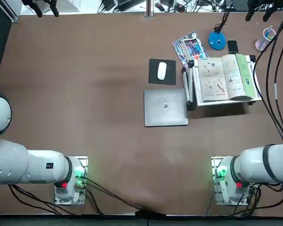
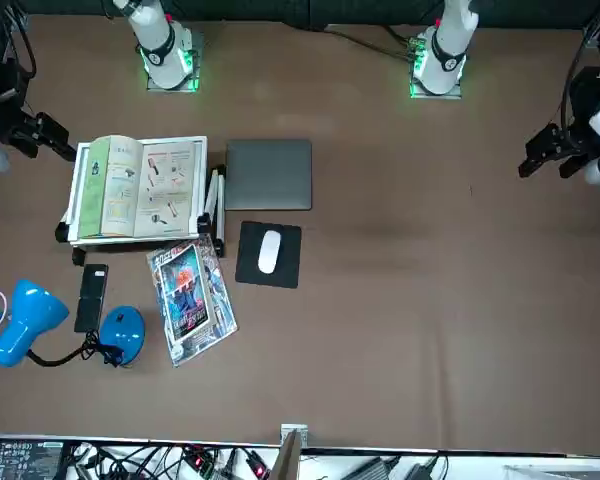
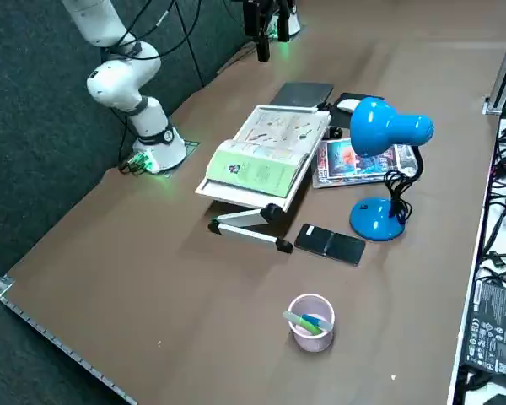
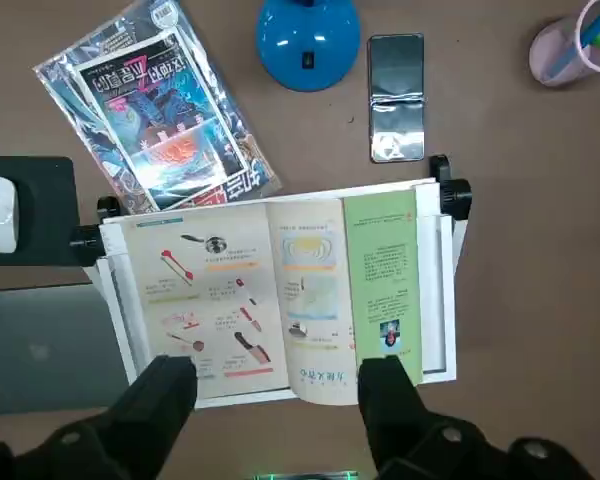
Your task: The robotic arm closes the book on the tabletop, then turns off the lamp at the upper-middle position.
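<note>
The book [image 4: 280,290] lies open on a white stand with black feet [image 3: 249,228], white drawn pages up and a light green cover flap at one side. It also shows as the book [image 1: 224,77] [image 2: 140,185]. My right gripper [image 4: 277,370] hangs high above the book's near edge, open, its two dark fingers wide apart with nothing between them. In the front view the gripper [image 2: 50,140] is beside the stand. The lamp has a round blue base [image 4: 308,40] [image 1: 217,41] just beyond the book, a black bendy stem and a blue head [image 3: 388,126] [image 2: 25,320].
A black phone [image 4: 397,95] lies between the stand and the lamp base. A glossy magazine [image 1: 188,47], a white mouse [image 1: 162,70] on a black pad and a grey laptop [image 1: 165,107] lie beside the stand. A pink-rimmed cup [image 3: 310,321] stands near the far corner.
</note>
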You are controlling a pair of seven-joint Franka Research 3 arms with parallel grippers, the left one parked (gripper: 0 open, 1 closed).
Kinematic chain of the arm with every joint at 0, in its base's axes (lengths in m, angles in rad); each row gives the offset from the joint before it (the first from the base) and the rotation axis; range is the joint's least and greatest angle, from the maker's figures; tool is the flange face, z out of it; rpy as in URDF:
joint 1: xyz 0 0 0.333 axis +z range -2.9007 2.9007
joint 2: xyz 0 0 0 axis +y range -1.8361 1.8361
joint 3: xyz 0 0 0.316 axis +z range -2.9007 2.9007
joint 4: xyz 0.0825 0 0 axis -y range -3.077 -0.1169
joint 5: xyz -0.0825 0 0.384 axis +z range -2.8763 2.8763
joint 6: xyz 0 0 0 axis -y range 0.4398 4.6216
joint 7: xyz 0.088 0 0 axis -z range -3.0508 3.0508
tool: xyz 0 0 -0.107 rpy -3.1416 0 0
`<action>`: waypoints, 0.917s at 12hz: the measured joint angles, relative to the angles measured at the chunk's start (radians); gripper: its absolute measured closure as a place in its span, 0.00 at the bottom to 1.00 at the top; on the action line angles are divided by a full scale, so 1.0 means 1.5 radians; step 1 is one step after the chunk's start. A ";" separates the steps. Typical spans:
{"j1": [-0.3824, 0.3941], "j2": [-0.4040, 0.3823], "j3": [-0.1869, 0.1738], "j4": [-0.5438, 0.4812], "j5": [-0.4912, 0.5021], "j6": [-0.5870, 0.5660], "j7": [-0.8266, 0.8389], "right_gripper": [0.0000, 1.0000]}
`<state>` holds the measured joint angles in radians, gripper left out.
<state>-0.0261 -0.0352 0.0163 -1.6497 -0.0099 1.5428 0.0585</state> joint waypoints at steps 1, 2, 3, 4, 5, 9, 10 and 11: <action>0.000 0.000 0.000 0.000 0.000 0.000 0.000 0.00; 0.001 0.000 0.000 0.000 0.000 0.000 -0.001 0.00; 0.001 0.000 0.000 0.000 0.000 0.000 -0.001 0.00; 0.001 0.000 0.000 0.000 0.000 0.000 -0.001 0.00; 0.001 0.000 0.000 0.000 0.000 0.000 -0.001 0.00; 0.000 0.000 0.000 0.000 0.000 -0.002 -0.001 0.00; 0.000 0.000 0.000 0.000 0.000 -0.003 -0.001 0.00; 0.000 0.000 0.000 0.000 0.000 -0.003 -0.001 0.00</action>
<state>-0.0260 -0.0355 0.0161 -1.6497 -0.0099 1.5376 0.0576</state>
